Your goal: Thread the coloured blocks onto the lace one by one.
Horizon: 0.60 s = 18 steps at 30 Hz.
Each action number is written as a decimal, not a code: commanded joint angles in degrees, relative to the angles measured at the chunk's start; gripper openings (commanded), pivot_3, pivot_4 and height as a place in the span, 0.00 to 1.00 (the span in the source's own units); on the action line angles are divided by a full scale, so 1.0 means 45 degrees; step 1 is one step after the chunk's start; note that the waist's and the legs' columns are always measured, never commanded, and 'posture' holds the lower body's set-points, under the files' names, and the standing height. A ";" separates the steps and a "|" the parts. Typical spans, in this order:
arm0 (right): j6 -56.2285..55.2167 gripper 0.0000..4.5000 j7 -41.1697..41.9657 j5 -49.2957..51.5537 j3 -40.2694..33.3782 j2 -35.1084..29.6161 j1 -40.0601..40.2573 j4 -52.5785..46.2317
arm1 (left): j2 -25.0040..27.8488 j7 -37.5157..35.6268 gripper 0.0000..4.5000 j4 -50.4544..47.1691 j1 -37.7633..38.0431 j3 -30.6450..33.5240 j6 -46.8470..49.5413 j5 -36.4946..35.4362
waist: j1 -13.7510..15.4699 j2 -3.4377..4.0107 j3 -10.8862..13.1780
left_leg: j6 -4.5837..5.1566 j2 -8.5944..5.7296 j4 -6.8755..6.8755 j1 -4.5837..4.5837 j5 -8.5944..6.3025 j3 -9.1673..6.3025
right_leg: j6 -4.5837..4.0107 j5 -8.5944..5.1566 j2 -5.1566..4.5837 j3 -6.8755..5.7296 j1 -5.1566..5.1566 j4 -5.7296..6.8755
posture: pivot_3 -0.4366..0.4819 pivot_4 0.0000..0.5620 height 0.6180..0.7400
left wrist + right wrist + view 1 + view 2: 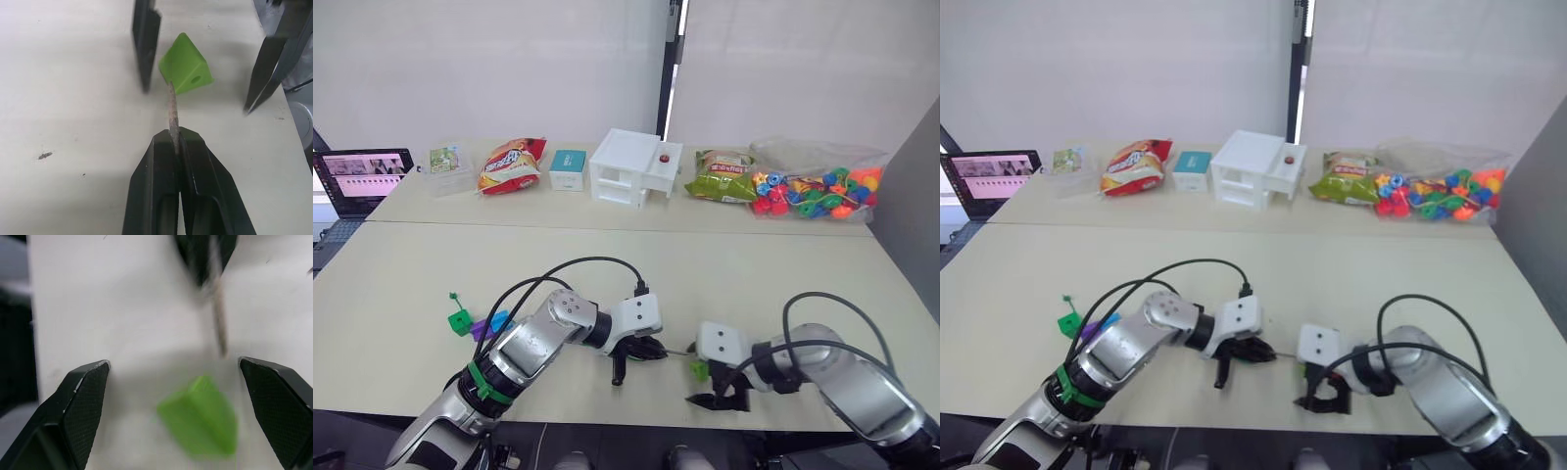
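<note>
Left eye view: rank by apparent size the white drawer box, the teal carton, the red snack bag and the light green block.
1. white drawer box
2. red snack bag
3. teal carton
4. light green block, smallest although nearest the camera

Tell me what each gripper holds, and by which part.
The left gripper pinches the lace's stiff pale tip near its rear end. The right gripper is open around the light green block, holding nothing.

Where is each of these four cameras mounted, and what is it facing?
Left and right eye views: on the head, facing down over both arms and the table.
Left wrist view: along the left hand, shut on the lace tip, facing the light green block.
Right wrist view: between the open right hand, facing the same block and tip.
</note>
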 commanded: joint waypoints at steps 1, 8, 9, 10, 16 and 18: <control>-0.0596 1.00 0.0720 0.0361 -0.0295 -0.0536 -0.0251 -0.0080 | 0.0205 -0.0155 0.00 -0.0654 0.0044 0.0337 -0.0111 -0.0288 | -0.0041 0.0001 0.0001 | 0.0000 0.0000 0.0001 -0.0014 0.0000 0.0001 | 0.0000 0.0000 0.0000 0.0000 -0.0019 0.0004 | 0.48 0.27 1.00; -0.3033 1.00 0.1881 -0.0624 0.0652 -0.0865 -0.1618 0.1771 | 0.1090 -0.0579 0.00 -0.1366 0.0233 0.0869 -0.0036 -0.0864 | -0.0203 0.0011 0.0036 | -0.0001 0.0002 0.0092 -0.0121 0.0002 0.0004 | -0.0003 0.0001 0.0009 0.0004 -0.0154 0.0137 | 0.48 0.27 1.00; -0.3578 1.00 0.2084 -0.0867 0.0815 -0.0891 -0.1816 0.2217 | 0.1284 -0.0697 0.00 -0.1493 0.0277 0.0983 -0.0034 -0.0962 | -0.0208 0.0014 0.0039 | -0.0001 0.0002 0.0094 -0.0119 0.0002 0.0004 | -0.0003 0.0001 0.0010 0.0004 -0.0154 0.0141 | 0.48 0.27 1.00; -0.4225 1.00 0.2372 -0.1083 0.1009 -0.0833 -0.2128 0.2832 | 0.1563 -0.0858 0.00 -0.1652 0.0307 0.1139 -0.0050 -0.1065 | -0.0208 0.0014 0.0039 | -0.0001 0.0004 0.0095 -0.0118 0.0002 0.0005 | -0.0003 0.0001 0.0011 0.0004 -0.0155 0.0143 | 0.48 0.27 1.00; -0.6232 1.00 0.3365 -0.1565 0.1569 -0.0190 -0.3322 0.4884 | 0.2332 -0.1007 0.00 -0.2346 0.0373 0.1358 0.0298 -0.1303 | -0.0190 0.0014 0.0052 | -0.0003 0.0004 0.0111 -0.0119 0.0003 0.0007 | -0.0003 0.0002 0.0009 0.0006 -0.0151 0.0147 | 0.48 0.27 1.00; -0.6646 1.00 0.3630 -0.1687 0.1679 -0.0009 -0.3580 0.5339 | 0.2405 -0.0859 0.00 -0.2484 0.0388 0.1363 0.0439 -0.1300 | -0.0192 0.0014 0.0052 | -0.0004 0.0004 0.0113 -0.0120 0.0003 0.0008 | -0.0004 0.0002 0.0008 0.0006 -0.0151 0.0147 | 0.48 0.27 1.00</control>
